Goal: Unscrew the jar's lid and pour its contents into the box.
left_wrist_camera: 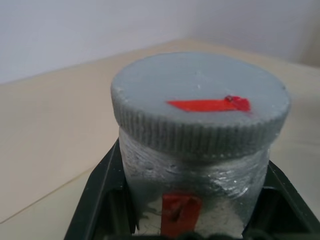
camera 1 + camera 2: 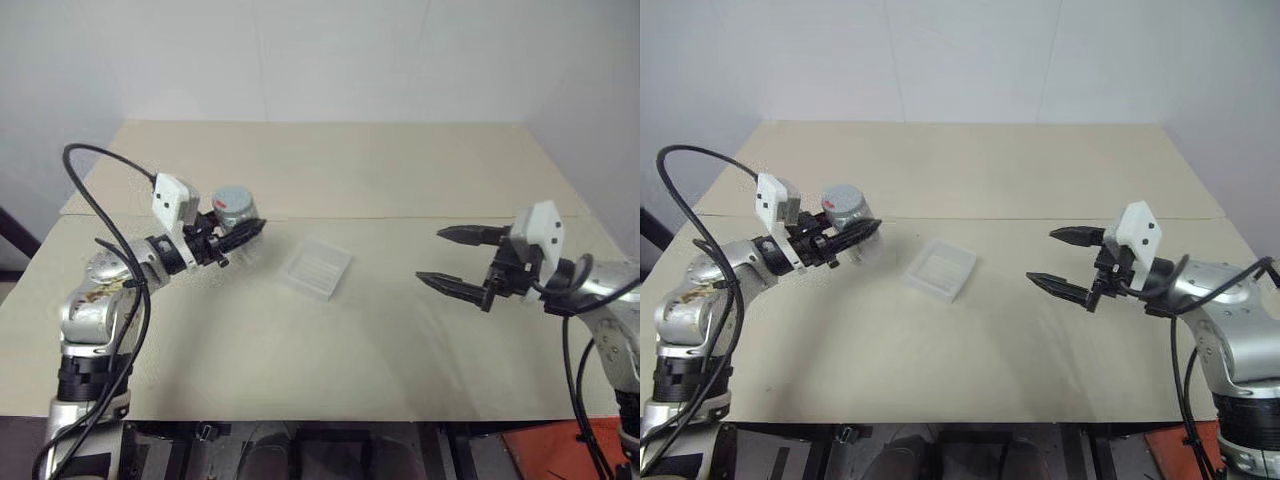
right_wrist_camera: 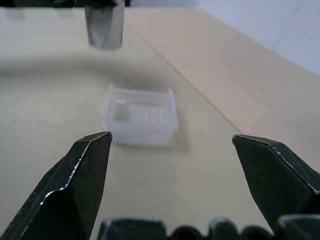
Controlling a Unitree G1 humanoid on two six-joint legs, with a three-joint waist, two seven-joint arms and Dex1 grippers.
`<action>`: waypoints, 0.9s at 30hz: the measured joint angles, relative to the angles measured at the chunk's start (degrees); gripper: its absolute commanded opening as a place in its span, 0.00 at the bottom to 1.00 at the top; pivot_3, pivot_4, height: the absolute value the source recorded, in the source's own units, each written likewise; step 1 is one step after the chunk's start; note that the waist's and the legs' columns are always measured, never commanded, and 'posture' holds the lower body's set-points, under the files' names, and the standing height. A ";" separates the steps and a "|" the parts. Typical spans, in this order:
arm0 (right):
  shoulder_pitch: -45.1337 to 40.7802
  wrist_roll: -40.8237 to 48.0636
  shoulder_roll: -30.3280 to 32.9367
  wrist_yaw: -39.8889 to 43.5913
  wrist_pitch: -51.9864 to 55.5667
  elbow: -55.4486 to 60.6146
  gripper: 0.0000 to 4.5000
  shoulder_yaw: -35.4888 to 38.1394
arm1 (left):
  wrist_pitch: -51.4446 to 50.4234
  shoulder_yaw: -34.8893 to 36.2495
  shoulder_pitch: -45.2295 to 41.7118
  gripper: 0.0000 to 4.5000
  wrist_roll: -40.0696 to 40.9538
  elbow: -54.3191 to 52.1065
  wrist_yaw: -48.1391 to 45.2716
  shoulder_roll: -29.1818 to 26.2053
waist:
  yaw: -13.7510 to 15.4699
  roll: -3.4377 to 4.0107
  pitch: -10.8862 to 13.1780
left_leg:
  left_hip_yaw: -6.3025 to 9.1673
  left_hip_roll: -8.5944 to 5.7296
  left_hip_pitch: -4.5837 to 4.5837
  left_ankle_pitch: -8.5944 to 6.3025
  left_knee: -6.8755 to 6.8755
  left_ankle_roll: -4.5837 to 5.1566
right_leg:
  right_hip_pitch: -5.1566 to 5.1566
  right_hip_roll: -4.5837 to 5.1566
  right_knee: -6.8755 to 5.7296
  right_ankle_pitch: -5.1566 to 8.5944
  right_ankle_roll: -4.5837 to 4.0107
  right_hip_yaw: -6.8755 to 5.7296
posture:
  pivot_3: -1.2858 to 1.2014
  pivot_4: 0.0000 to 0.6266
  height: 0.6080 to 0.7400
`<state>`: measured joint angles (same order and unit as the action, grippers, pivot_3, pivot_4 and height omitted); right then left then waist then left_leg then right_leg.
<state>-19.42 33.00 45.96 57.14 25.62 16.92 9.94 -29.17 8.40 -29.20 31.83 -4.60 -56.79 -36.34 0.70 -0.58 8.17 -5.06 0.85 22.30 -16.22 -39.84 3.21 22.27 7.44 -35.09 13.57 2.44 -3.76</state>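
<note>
The jar (image 1: 192, 192), grey lid (image 1: 200, 102) on, is held clear of the surface (image 2: 330, 370), clamped between the left gripper's (image 2: 240, 234) fingers. The box (image 2: 318, 268) lies just beside it, toward the right gripper (image 2: 455, 258), whose fingers stand wide apart. A slip is judged likely if the lid is twisted harder than that clamp resists; contents poured off-centre would miss the shallow box.

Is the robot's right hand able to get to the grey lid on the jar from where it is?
Probably yes. The right gripper is open and points across the table toward the lid, which sits uncovered atop the jar held by the left gripper. Only the low box lies between.
</note>
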 measured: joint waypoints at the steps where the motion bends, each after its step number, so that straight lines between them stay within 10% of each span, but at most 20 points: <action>1: -1.07 0.59 -0.60 -0.15 0.59 0.06 1.00 -0.38 | 0.50 -0.87 -0.97 0.45 0.31 0.46 -2.61 -0.17 | 0.00 0.00 0.00 | 0.00 -0.01 0.00 0.00 0.00 0.00 | 0.00 0.00 0.00 0.00 0.00 0.00 | 0.52 0.24 1.00; 27: -24.60 1.74 -14.91 -14.58 18.54 0.41 1.00 -16.49 | 18.08 -16.32 -20.46 0.45 -9.27 28.30 -25.77 13.10 | -0.19 0.00 0.00 | 0.01 -0.11 0.85 0.03 -0.10 0.02 | 0.87 -0.10 -0.23 -0.01 0.00 -0.06 | 0.52 0.24 1.00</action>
<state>-44.01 34.73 31.05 42.55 44.17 17.33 -6.56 -11.09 -7.92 -49.66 22.56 23.70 -82.56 -23.24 0.52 -0.58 8.17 -5.05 0.73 23.15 -16.20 -39.93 3.23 23.14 7.34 -35.32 13.56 2.44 -3.82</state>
